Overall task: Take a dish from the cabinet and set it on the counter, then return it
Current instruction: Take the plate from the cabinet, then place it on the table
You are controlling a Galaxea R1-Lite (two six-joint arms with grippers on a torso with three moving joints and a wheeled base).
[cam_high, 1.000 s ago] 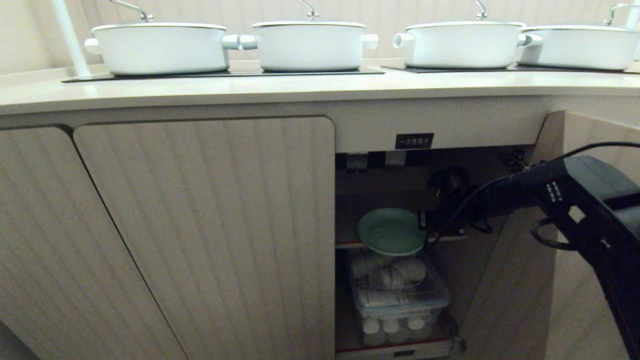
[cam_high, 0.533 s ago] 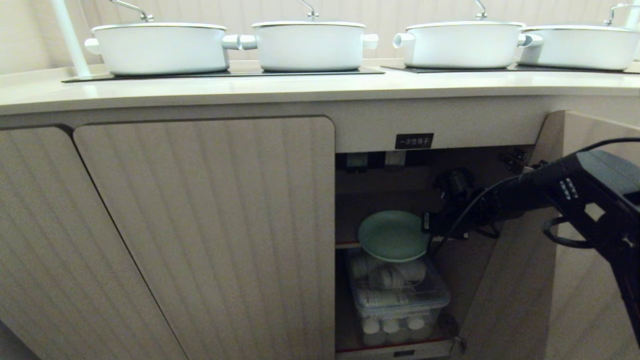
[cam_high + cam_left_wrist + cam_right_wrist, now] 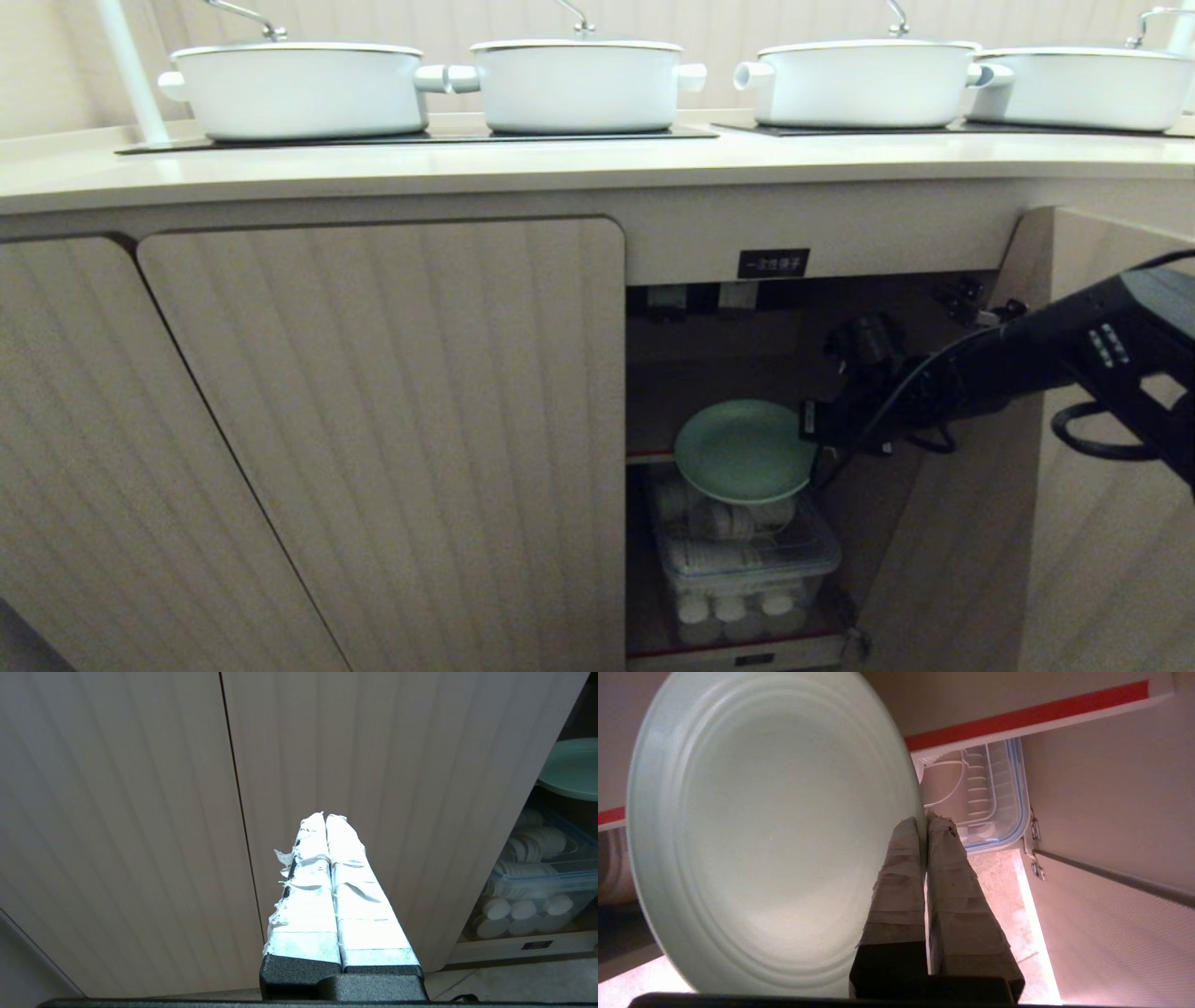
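Over the last second the plate had slid outward from the shelf of the cabinet, its rim pinched edge-on in the right gripper, whose jaws were clamped on it, and it now hung past the shelf edge above a clear lidded box of white cups. That suggested the taking-out step was nearly done (the lift to the counter was still to come). The left gripper hung idle before the closed ribbed door, jaws together and empty. Above, four white pots stood on black glass panels set into the cream worktop, leaving a bare strip along its front edge.
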